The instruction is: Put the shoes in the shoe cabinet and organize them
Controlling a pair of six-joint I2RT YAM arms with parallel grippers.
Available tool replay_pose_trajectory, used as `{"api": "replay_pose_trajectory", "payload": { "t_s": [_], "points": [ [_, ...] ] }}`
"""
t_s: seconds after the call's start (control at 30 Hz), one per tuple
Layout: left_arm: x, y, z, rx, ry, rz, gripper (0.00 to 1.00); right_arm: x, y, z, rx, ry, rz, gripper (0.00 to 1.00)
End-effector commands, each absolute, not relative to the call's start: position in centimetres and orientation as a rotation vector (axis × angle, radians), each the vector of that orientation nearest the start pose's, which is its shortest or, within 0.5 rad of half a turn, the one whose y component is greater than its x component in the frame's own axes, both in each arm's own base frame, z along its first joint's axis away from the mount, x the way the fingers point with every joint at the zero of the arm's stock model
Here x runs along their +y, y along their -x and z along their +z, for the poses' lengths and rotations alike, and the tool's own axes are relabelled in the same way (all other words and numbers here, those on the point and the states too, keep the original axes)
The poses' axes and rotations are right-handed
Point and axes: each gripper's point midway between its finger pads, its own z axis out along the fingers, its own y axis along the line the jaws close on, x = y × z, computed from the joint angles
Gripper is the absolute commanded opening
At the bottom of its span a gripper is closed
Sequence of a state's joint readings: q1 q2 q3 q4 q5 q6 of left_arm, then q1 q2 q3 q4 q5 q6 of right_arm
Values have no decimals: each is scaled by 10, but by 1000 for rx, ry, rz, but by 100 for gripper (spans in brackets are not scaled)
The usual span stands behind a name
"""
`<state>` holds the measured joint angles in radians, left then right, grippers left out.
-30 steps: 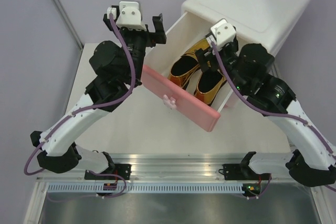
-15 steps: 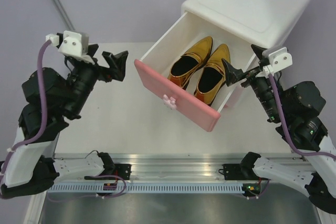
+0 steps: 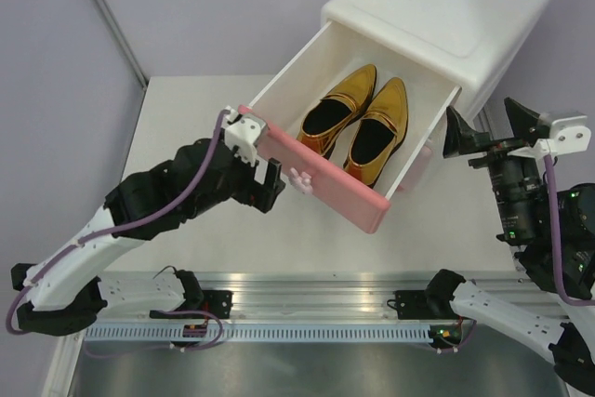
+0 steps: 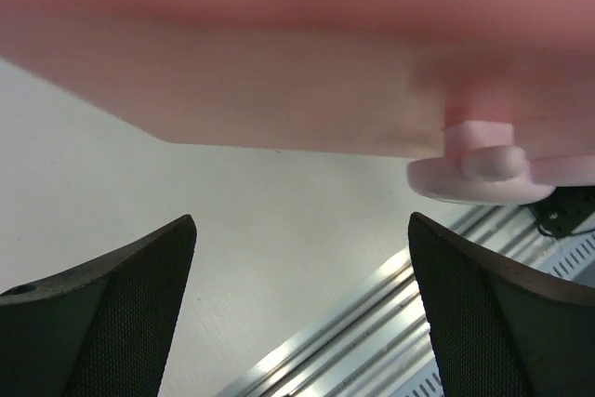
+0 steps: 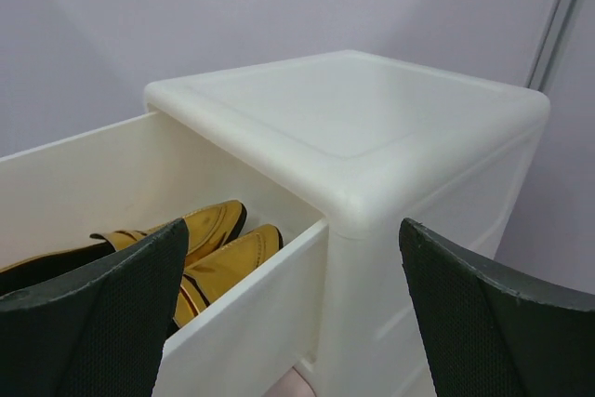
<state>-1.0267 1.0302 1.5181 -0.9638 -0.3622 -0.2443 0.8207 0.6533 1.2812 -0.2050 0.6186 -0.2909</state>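
The white shoe cabinet [image 3: 446, 6] stands at the back right with its upper drawer pulled out. Two gold shoes [image 3: 358, 123] lie side by side inside it, toes toward the cabinet; they also show in the right wrist view [image 5: 209, 248]. The pink drawer front [image 3: 335, 188] carries a bunny knob [image 3: 299, 177], seen close in the left wrist view [image 4: 479, 169]. My left gripper [image 3: 265, 183] is open and empty, just left of and below the knob. My right gripper [image 3: 488, 132] is open and empty, right of the drawer beside the cabinet. No green shoes are in view.
A lower pink drawer front [image 3: 420, 166] peeks out under the open drawer. The white table [image 3: 186, 137] ends in a metal rail [image 3: 307, 290] at the near edge. A grey wall with a metal post [image 3: 107, 16] stands behind.
My left arm swung down to the pink drawer front near the knob. My right arm drew back to the right, away from the drawer. The drawer and shoes stayed put.
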Motion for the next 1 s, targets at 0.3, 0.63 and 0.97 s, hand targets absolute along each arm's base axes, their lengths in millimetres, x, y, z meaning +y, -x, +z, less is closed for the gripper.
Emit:
{"api": "replay_pose_trajectory", "payload": {
  "t_s": [0.3,0.63,0.97],
  "points": [
    [-280,-148,378,1867,-659,-682,92,30,-201,516,1228,-8,58,98],
    [-298,-172,402,1818,-580,-613,73,14,-191,514,1220,-65,66,98],
    [-324,-176,441,1721,-625,-650,43,0,-178,514,1205,-109,101,98]
  ]
}}
